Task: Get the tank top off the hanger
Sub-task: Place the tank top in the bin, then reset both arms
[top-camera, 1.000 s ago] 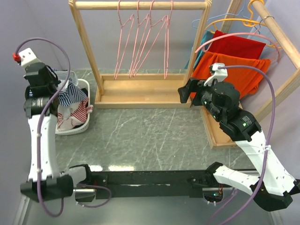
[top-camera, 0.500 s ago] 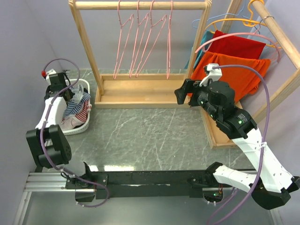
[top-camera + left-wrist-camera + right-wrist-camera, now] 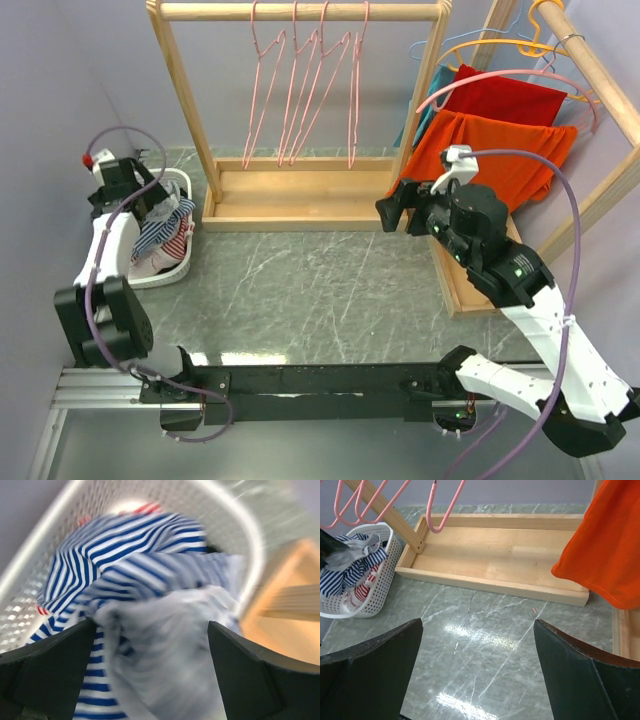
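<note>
Left gripper (image 3: 150, 647) hangs over the white basket (image 3: 240, 535), jaws spread; right gripper (image 3: 477, 652), jaws spread and empty, sits near the orange cloth hanging on its wooden rack (image 3: 590, 65). A one-sided tug could unhook its hanger (image 3: 503, 72).

Grey tank top (image 3: 356, 549) crumpled in basket (image 3: 376, 594)

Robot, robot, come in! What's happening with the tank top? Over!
Left gripper open over the laundry basket. Right gripper open, empty. Grey tank top in the basket. Nothing seen blocking it.
</note>
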Robot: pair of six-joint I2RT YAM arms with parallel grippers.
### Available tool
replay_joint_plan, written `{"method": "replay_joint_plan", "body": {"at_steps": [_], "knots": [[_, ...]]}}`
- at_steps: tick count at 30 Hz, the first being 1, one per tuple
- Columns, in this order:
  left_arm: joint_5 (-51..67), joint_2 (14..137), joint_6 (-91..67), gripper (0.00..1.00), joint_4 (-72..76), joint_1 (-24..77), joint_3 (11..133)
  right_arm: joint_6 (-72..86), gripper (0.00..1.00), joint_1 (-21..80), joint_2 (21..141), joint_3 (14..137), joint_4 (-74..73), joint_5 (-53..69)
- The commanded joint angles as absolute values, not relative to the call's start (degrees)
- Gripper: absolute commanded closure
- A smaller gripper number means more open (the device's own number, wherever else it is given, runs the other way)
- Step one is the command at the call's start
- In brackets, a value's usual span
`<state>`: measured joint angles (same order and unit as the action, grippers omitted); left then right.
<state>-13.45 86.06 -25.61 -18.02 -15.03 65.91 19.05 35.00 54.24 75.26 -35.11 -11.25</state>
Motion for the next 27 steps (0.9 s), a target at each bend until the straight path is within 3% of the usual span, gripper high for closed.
{"method": "replay_joint_plan", "body": {"at_steps": [1,5,14,22,27], "knots": [[-7.1,79.2,-21.7,0.01,-21.6,-14.9,74.9,19.4,0.0,35.2,50.4,72.3,-32.6,-11.3],[-1.2,75.6,-20.8,0.01,-26.2,-14.8,77.3,19.3,0.0,35.2,48.2,67.9,-31.5,-14.3],[15.0,59.3,-20.6,0.01,-17.8,-8.1,65.9,21.3,0.0,35.2,48.2,61.2,-31.6,-26.6],[10.7,58.2,-19.1,0.0,-14.2,6.7,62.1,30.2,0.0,35.2,41.2,49.8,-27.9,-34.0],[7.3,57.8,-21.9,0.0,-10.9,10.4,57.6,33.2,0.0,35.2,39.7,43.0,-25.3,-35.0]]}}
